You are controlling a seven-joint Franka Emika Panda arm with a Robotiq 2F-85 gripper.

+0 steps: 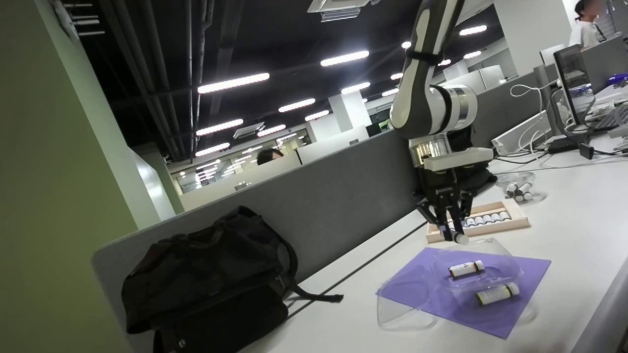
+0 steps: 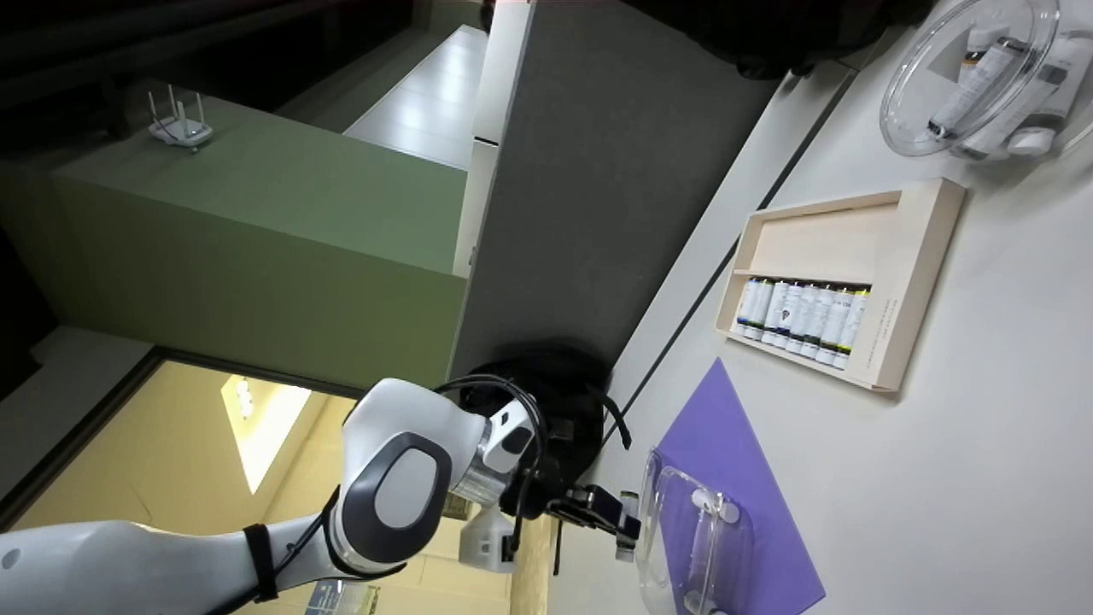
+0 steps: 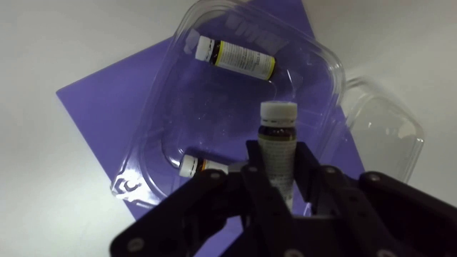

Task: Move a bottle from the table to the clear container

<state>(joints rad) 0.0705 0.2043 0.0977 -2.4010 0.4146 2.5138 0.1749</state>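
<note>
My gripper is shut on a brown bottle with a white cap and white label, cap pointing away from the wrist. In both exterior views the gripper holds this bottle above the table at the clear container. The clear container is open on a purple sheet; it shows in both exterior views. Inside it lie a yellow-banded bottle and an orange-banded bottle, the latter partly hidden by the gripper.
The container's clear lid lies open beside it. A wooden box with a row of paint tubes stands behind. A round clear tub holds white tubes. A black backpack leans at the grey partition.
</note>
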